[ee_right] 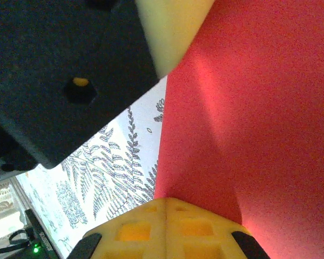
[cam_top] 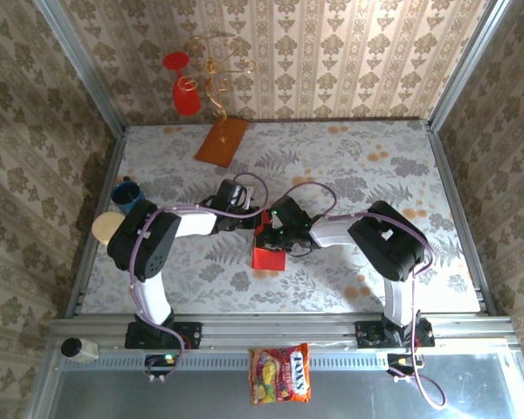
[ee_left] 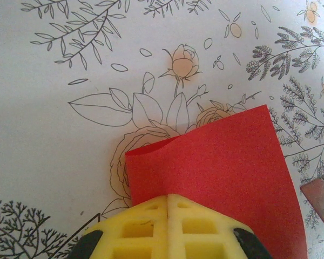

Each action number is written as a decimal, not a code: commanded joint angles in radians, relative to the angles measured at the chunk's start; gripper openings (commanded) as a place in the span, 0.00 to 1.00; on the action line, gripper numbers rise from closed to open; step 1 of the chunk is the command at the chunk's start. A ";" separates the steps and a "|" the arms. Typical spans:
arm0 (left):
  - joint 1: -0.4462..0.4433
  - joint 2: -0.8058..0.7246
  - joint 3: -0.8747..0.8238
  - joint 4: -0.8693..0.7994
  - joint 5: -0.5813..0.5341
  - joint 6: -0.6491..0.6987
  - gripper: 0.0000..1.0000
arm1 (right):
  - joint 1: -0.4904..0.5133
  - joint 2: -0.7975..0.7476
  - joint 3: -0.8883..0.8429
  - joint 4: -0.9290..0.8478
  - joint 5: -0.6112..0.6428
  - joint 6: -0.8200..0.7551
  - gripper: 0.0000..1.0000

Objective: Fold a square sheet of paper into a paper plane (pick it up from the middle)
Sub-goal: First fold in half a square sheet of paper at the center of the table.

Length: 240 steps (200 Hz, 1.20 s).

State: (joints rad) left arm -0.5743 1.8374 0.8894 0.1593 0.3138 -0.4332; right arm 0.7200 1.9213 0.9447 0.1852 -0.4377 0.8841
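Two-hand pinch on the sheet: tear, slip and skew hazards.
The thin bright red square sheet of paper (cam_top: 268,251) hangs over the middle of the floral-printed surface (cam_top: 375,175), slightly toward its near edge, with one border curling. The left hand (ee_left: 168,198) and the right hand (ee_right: 166,202) each pinch it with jaws pressed together, close beside each other. Pulling apart may tear the sheet. Uneven motion may skew the crease. The hands may also collide.
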 commanded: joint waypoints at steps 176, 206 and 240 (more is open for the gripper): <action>0.010 0.072 -0.060 -0.085 -0.081 -0.020 0.00 | 0.036 -0.269 -0.081 -0.143 0.013 -0.013 0.00; 0.010 0.074 -0.060 -0.084 -0.079 -0.019 0.00 | 0.035 -0.188 -0.011 -0.127 0.037 -0.003 0.00; 0.010 0.080 -0.057 -0.080 -0.073 -0.021 0.00 | 0.029 -0.112 0.035 -0.100 0.063 0.017 0.00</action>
State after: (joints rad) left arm -0.5743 1.8412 0.8761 0.1951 0.3107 -0.4473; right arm 0.7559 1.7542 0.9478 0.0780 -0.4149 0.8742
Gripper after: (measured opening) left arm 0.050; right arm 0.043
